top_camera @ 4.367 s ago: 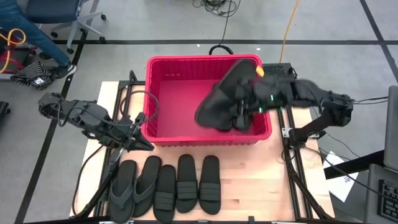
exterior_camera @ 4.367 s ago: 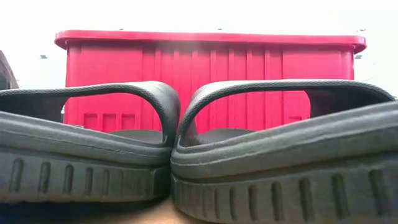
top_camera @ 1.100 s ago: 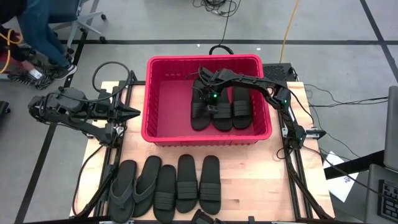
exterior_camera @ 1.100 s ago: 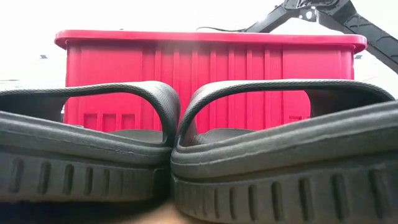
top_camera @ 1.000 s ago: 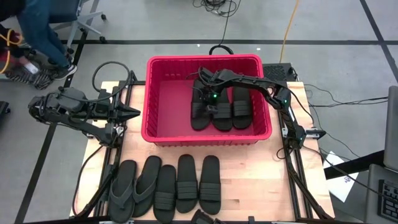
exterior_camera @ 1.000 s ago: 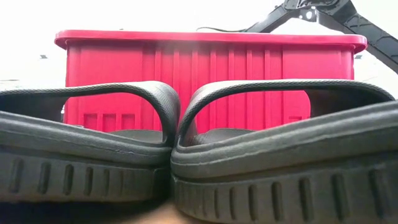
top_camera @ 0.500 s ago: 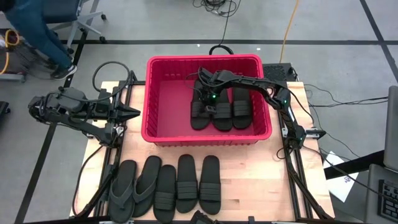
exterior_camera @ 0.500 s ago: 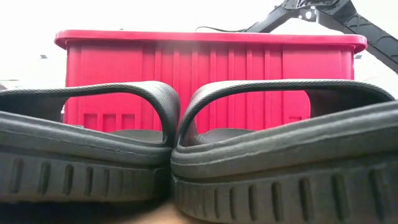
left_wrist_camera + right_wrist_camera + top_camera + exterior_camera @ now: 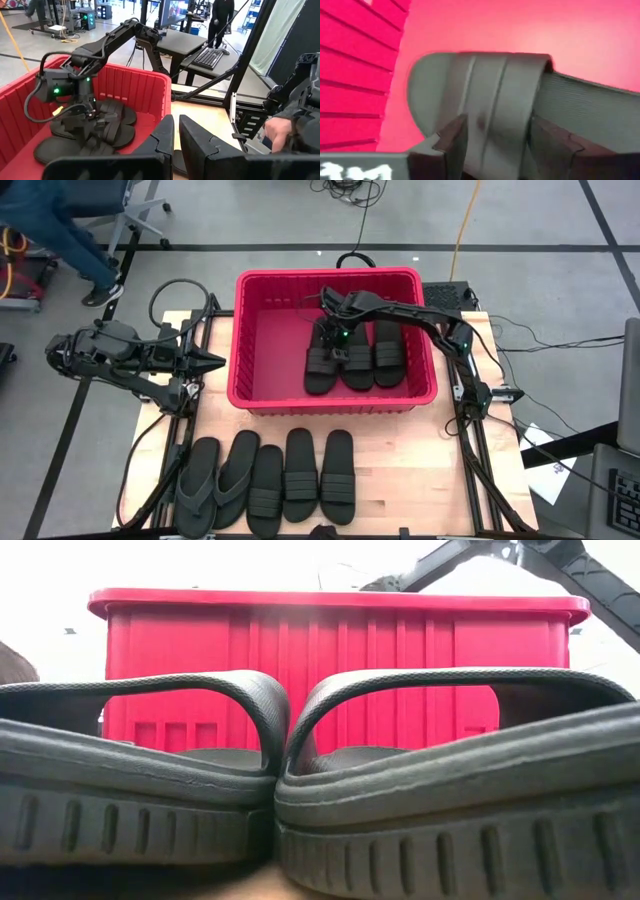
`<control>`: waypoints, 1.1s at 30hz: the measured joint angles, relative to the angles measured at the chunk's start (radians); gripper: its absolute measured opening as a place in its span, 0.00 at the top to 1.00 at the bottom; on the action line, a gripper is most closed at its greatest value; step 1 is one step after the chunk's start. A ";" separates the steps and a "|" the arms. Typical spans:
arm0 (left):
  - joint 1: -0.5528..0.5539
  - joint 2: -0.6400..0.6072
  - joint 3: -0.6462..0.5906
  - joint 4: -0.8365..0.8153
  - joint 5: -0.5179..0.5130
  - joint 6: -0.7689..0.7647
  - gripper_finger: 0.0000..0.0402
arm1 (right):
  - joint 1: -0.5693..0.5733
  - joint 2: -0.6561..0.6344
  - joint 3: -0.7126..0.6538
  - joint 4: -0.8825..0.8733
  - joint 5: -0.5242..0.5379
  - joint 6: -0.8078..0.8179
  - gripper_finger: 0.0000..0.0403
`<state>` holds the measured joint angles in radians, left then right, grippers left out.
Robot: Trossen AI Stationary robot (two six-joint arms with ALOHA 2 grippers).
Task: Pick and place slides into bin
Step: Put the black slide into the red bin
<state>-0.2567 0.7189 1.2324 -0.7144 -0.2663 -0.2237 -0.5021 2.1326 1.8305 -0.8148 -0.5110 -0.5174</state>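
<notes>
The wooden table point(image 9: 400, 470) carries the red bin point(image 9: 260, 350) at its far side and a row of five slides point(image 9: 268, 480) along its near edge. From left to right the row runs two thong-style slides, then three with wide ribbed straps, lying side by side and touching or nearly so. In the low view two of these fill the foreground, their straps arching up and meeting in the middle, and the bin's ribbed front wall point(image 9: 340, 650) shows behind them.

Inside the bin three more slides point(image 9: 355, 352) lie abreast in its right half, toes pointing toward the table's near edge; the left half of the bin floor is bare red plastic.

The right arm reaches in over the bin's far right corner, and the right gripper point(image 9: 338, 338) hangs low over the leftmost two of the three binned slides. Its fingers point(image 9: 451, 142) are spread, one on each side of a grey ribbed strap point(image 9: 490, 100) just ahead of them, not pinching it.

The left gripper point(image 9: 210, 361) waits to the left of the bin, outside its wall, pointing toward it, with its fingers point(image 9: 162, 137) pressed nearly together and holding nothing.

Black frame rails and cables run down both table sides. A person's legs point(image 9: 60, 230) show on the floor at far left, beside a chair base point(image 9: 135, 215).
</notes>
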 joint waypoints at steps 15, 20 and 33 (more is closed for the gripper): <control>0.000 0.000 0.000 0.000 0.000 -0.003 0.94 | 0.019 -0.068 0.001 0.001 0.012 -0.004 0.62; 0.000 0.000 0.000 0.000 0.000 -0.007 0.94 | 0.035 -0.068 0.001 -0.004 0.013 0.004 0.66; 0.000 0.000 0.000 0.000 -0.001 -0.008 0.94 | -0.050 -0.061 -0.012 -0.011 -0.015 0.029 0.61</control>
<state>-0.2565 0.7189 1.2324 -0.7147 -0.2668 -0.2314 -0.5525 2.0717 1.8184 -0.8259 -0.5259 -0.4882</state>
